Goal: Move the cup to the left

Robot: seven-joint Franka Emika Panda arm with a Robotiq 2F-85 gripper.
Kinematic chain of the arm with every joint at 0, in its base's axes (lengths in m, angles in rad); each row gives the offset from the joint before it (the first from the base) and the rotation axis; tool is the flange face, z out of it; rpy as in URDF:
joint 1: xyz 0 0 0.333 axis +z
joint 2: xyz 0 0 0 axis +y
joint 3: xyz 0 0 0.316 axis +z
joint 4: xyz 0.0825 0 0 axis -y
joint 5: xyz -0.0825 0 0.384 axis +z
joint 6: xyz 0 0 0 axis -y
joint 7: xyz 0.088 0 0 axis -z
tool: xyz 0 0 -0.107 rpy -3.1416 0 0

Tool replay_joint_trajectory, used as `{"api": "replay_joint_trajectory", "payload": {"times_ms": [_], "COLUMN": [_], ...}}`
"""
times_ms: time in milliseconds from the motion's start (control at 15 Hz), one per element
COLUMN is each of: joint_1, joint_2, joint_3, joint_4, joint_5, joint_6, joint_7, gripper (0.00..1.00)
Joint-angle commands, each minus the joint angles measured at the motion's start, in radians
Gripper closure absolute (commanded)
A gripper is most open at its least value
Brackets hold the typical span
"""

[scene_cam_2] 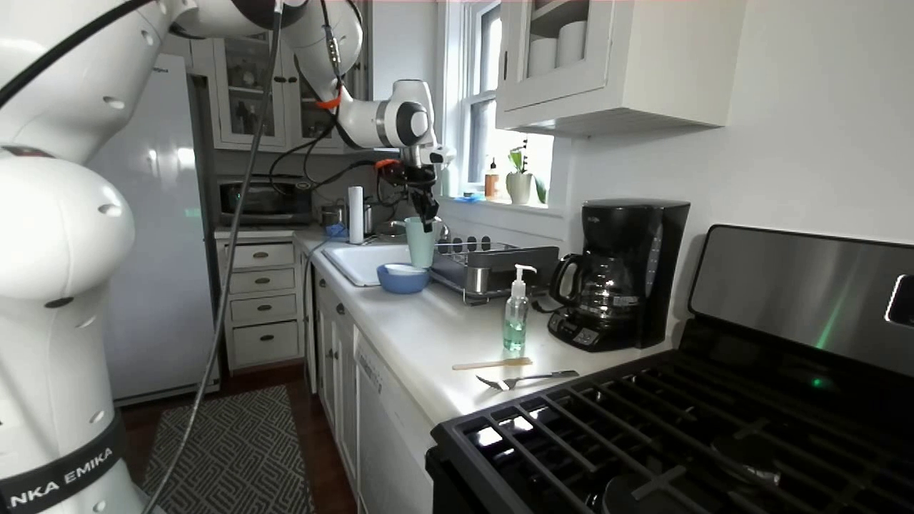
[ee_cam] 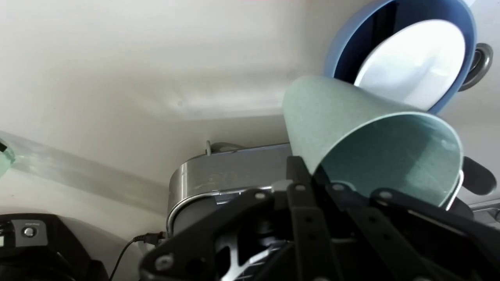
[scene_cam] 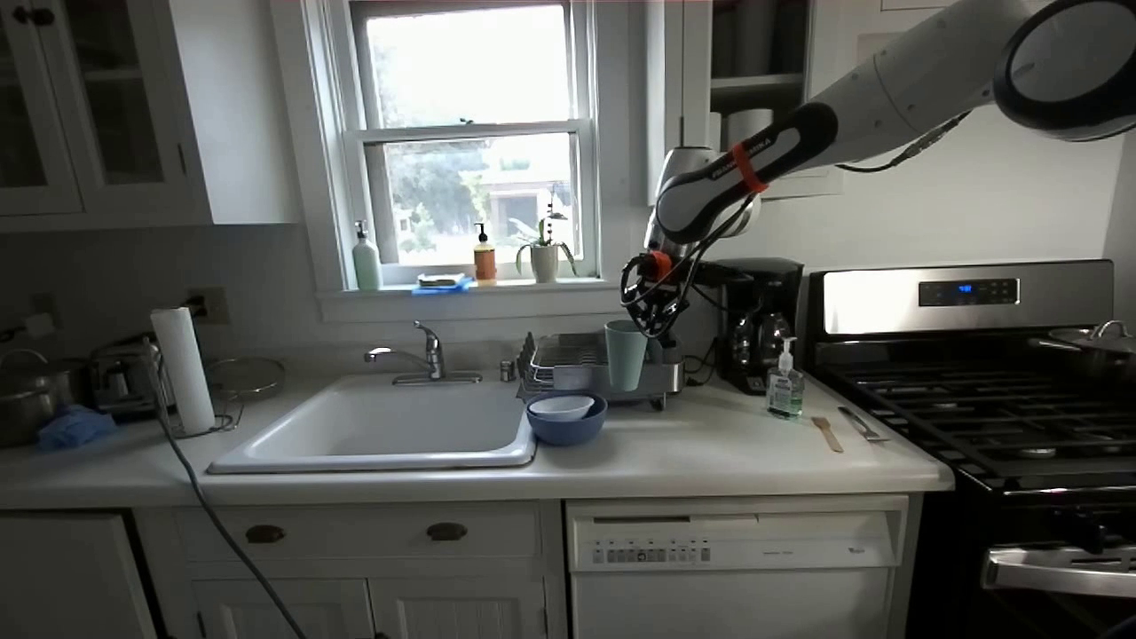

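Wrist view: cup (ee_cam: 371, 142) is pale teal, matte, smooth, thin-walled, w/ a round mouth & sides tapering to a narrower base. Black, angular gripper (ee_cam: 309, 171) w/ exposed screw heads is clamped on the cup's wall nr the rim: 1 fingertip outside, 1 inside the mouth. Same view, base pts to upper L of frame, mouth to lower R & twd the lens. Both exterior views: long axis approx. vert., mouth up, narrow end down. Cup hangs in the air above the smooth off-white counter (scene_cam: 710, 444), at the front side of the dish rack (ee_cam: 230, 168) (brushed-metal band, wire frame); touching rack or not, can't tell. Nr it, a round blue bowl (scene_cam: 568, 432) w/ a glossy white bowl (scene_cam: 561, 407) nested inside, by the corner of the shiny white sink (scene_cam: 373, 462). In an exterior view: boxy black coffee maker (scene_cam_2: 660, 278) w/ clear rounded carafe (scene_cam_2: 607, 287); nr it a see-through pump bottle (scene_cam_2: 515, 314), part-filled w/ green liquid.
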Motion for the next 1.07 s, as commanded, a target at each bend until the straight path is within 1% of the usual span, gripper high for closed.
{"api": "replay_joint_trajectory", "payload": {"times_ms": [0,533,1000], "joint_1": [0.008,0.012,0.021], "joint_2": [0.092,0.242,0.322], "joint_3": [-0.024,-0.052,-0.062], "joint_4": [0.110,0.258,0.341], "joint_5": [0.041,0.049,0.048], "joint_6": [0.004,-0.028,-0.096], "joint_7": [-0.019,-0.007,-0.002], "gripper": [0.99,0.99,0.99]}}
